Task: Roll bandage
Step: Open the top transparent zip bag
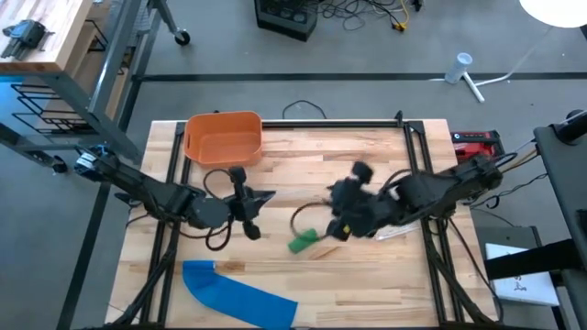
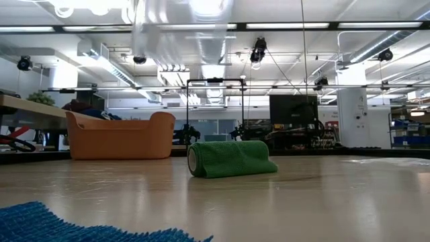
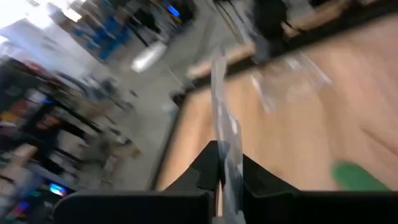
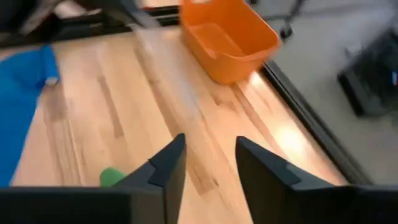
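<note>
On the table point(image 1: 367, 284) lie one green bandage roll point(image 1: 303, 242) mid-table, one orange bin point(image 1: 223, 137) at its far edge, one blue cloth point(image 1: 240, 296) at its near edge. Left gripper point(image 3: 222, 177) pinches a clear strip point(image 3: 222, 112); right gripper point(image 4: 210, 163), level, gapes empty.

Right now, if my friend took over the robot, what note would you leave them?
Left gripper: fingers shut on a clear plastic wrapper, held above the table's left-middle.
Right gripper: fingers open, holding nothing, above the green bandage roll.
The bandage lies on its side mid-table, looking rolled, nothing touching it.
Orange bin sits at the far left; a blue cloth lies at the near edge.
Left to do: check the roll is tight, drop the wrapper somewhere.
</note>
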